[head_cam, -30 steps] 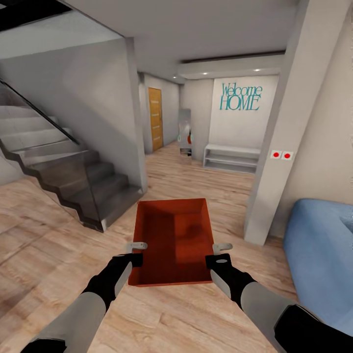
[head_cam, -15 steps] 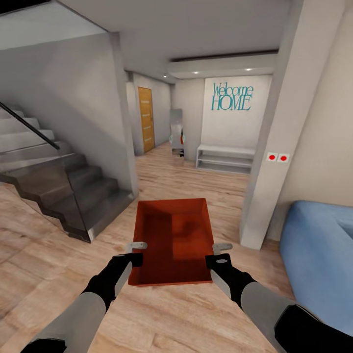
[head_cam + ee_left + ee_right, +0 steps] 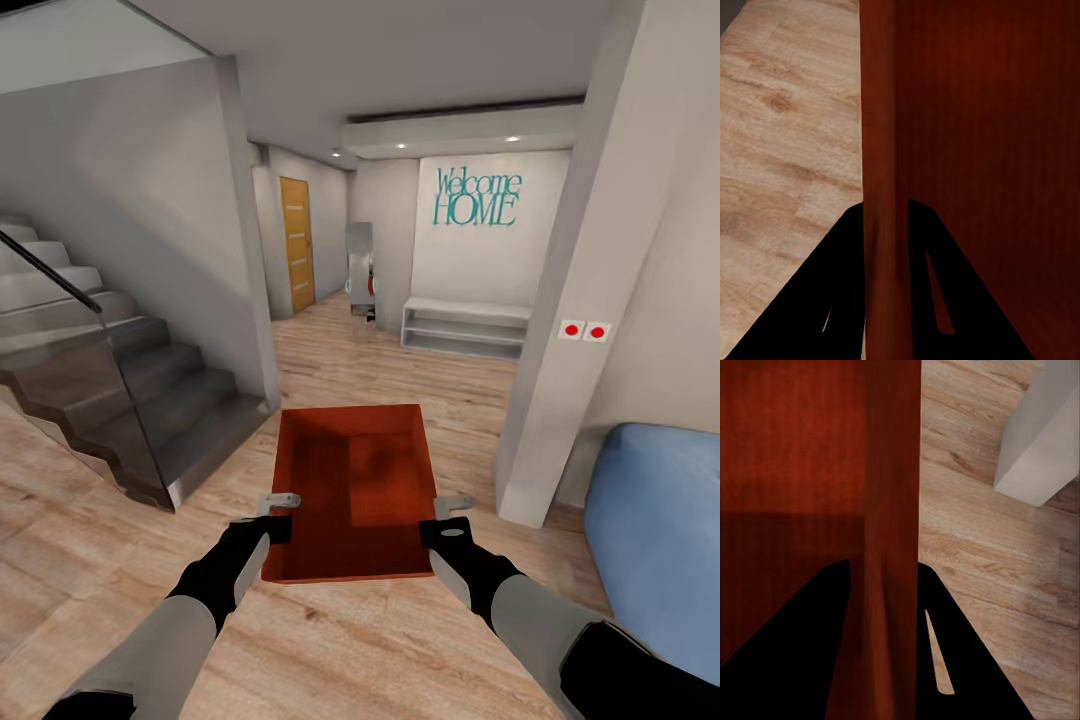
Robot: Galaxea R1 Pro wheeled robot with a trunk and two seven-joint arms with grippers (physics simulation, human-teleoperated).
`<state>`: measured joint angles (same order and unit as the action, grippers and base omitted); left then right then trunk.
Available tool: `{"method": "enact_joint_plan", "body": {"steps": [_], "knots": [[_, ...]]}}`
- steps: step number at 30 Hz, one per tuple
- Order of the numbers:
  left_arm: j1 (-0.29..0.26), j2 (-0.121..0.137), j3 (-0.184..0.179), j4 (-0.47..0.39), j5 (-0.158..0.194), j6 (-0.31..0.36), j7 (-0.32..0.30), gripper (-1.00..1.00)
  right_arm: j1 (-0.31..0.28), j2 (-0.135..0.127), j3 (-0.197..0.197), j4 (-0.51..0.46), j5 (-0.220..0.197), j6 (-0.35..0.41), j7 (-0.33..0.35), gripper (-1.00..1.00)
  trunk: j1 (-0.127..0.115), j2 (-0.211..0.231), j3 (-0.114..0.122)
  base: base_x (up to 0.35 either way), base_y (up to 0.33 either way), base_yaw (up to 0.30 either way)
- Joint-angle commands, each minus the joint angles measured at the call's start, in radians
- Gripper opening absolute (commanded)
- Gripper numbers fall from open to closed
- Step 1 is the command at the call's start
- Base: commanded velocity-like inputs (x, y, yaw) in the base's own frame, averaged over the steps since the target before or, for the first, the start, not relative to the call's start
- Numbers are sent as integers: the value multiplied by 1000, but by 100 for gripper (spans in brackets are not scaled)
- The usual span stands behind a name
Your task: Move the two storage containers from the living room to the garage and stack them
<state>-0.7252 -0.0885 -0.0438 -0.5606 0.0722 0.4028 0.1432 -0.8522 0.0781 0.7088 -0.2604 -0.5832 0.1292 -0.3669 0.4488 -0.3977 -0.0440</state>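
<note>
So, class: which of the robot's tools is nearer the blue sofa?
Right. The right tool grips the orange-red container on the sofa's side; the left tool grips its left wall.

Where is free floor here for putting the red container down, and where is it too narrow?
Free wood floor lies between the staircase and the storage container, held by the left claw and right claw. The hallway toward the white bench is open. Between pillar and blue sofa it is tight.
</note>
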Motion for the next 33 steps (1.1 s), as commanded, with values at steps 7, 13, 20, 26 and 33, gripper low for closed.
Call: {"method": "enact_joint_plan", "body": {"steps": [7, 13, 20, 26, 33], "knots": [[0, 1, -2, 36, -8, 7, 13, -100, -2, 0, -31, -3, 26, -40, -64, -100, 1, -2, -2, 322, 0, 0], [0, 1, -2, 36, -8, 7, 13, -100, -2, -1, -31, -3, 26, -41, -64, -100, 1, -2, -2, 322, 0, 0], [0, 1, -2, 36, -8, 7, 13, -100, -2, -1, -31, -3, 26, -41, -64, -100, 1, -2, -2, 322, 0, 0], [0, 1, -2, 36, -8, 7, 13, -100, -2, -1, -31, -3, 26, -41, -64, -100, 1, -2, -2, 322, 0, 0], [0, 1, -2, 36, -8, 7, 13, -100, -2, -1, -31, -3, 26, -41, -64, -100, 1, -2, -2, 322, 0, 0]]}}
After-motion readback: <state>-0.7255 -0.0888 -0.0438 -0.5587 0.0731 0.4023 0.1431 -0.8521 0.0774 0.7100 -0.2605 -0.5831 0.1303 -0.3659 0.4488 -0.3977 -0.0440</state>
